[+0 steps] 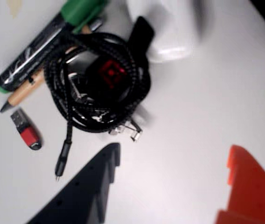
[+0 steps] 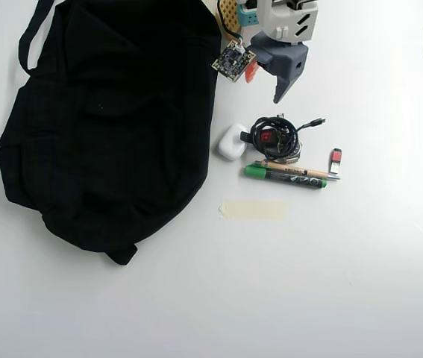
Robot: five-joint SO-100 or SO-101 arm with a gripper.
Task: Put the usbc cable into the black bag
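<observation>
Here, neighbours: one white case (image 2: 230, 142), green marker (image 2: 284, 175), pencil (image 2: 295, 169) and red stick (image 2: 335, 159) crowd the cable (image 2: 277, 134) on the surface (image 2: 330, 283).
Count: one cable, one bag (image 2: 107, 119).
Cable: coiled beside the bag; overhead, its free plug end points right.
Jaws: apart, empty, above the coil (image 1: 174, 186).

White table (image 2: 360, 283), bag (image 2: 107, 119), cable (image 2: 277, 136)

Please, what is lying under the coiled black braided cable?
Under the coiled black braided cable the wrist view shows a dark round object with a glowing red square, and part of a light wooden pencil. The cable covers most of the round object, so I cannot identify it.
</observation>
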